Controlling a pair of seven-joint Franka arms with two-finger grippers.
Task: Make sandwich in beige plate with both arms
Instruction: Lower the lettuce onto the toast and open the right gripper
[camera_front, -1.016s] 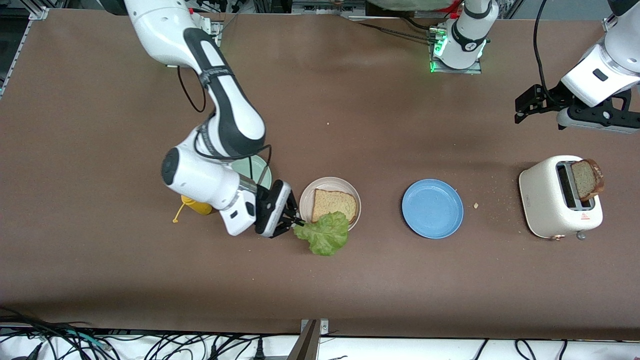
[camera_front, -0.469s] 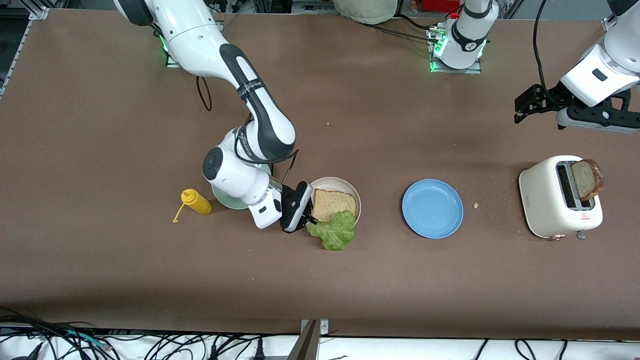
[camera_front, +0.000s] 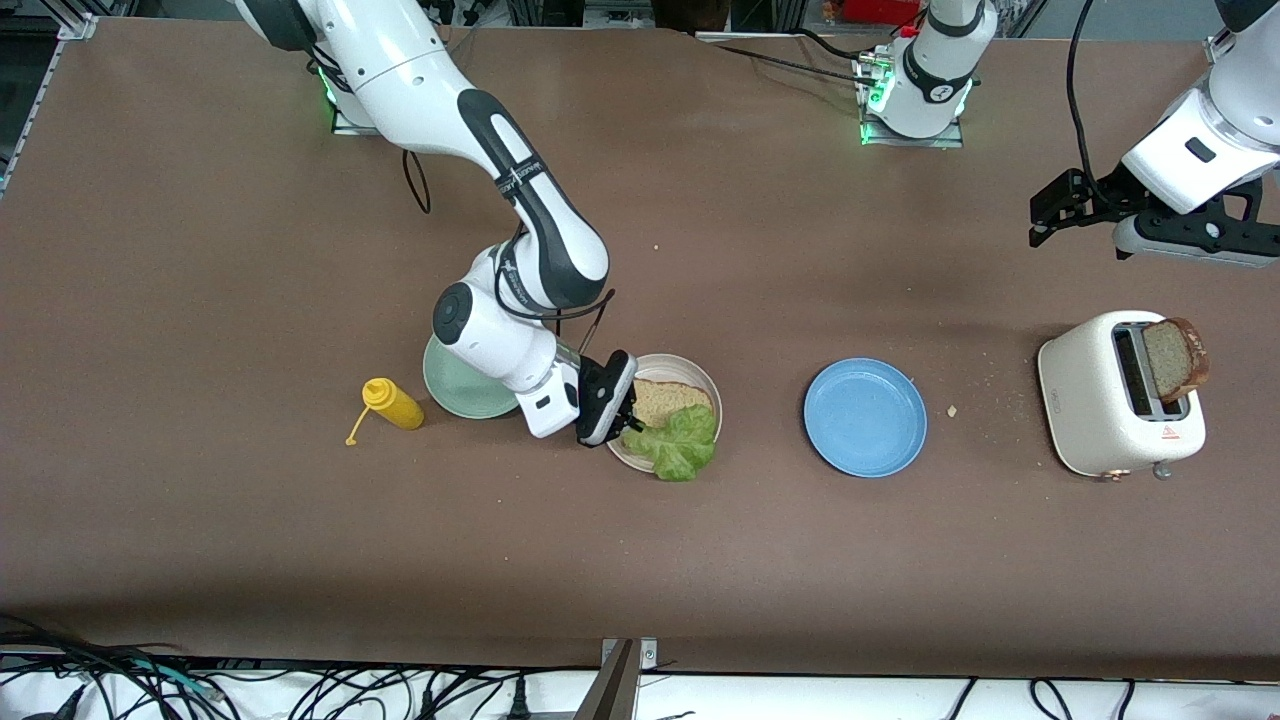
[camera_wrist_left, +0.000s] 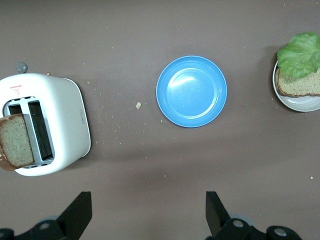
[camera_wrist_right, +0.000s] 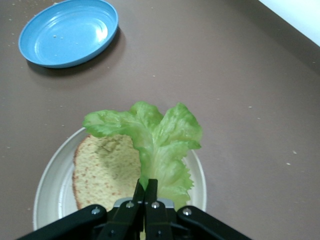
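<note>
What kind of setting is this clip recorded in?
Most likely a robotics lab staged as a kitchen: two arms bolted to a bare brown table, loose cables along its edge, plus a toaster and plates.

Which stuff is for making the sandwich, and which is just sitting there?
For the sandwich:
- beige plate
- bread slice on it
- lettuce leaf, pinched in the right tool
- bread in the toaster
- left tool, open, waiting

Just sitting there:
- blue plate
- mint-green plate
- yellow bottle

The desk looked matt brown and faintly grainy. The blue plate shone like glossy plastic, the toaster smooth cream, the lettuce leaf waxy and ruffled, the bread coarse.
</note>
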